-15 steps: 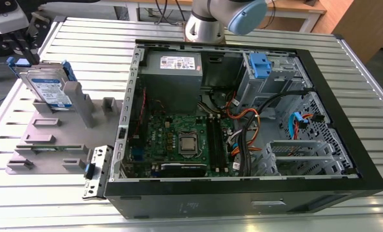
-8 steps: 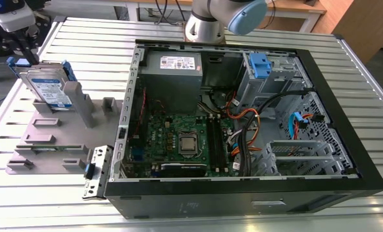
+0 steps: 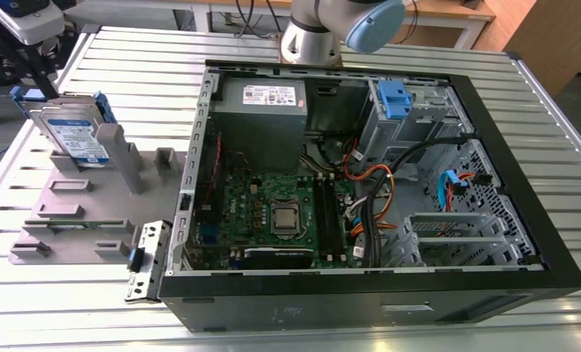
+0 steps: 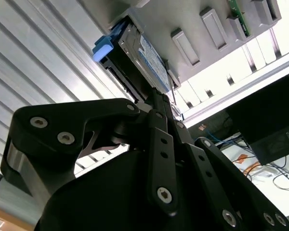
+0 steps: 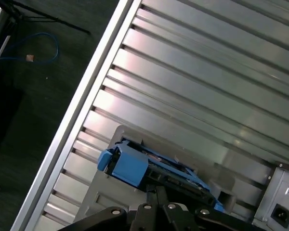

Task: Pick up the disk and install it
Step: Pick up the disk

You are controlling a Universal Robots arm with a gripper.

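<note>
The arm [image 3: 315, 33] reaches to the exterior view's left. Its claw [image 3: 39, 79] points down at the top edge of the disk [image 3: 75, 136], which stands upright in a grey holder [image 3: 75, 213] on the counter [image 3: 124, 59]. I cannot tell whether the claw grips it.

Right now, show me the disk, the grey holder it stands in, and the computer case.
disk [image 3: 78, 138], exterior view, on its blue-and-white label.
grey holder [image 3: 105, 202], exterior view, on a bare part of its flat base.
computer case [image 3: 369, 293], exterior view, on its black outer wall.
</note>
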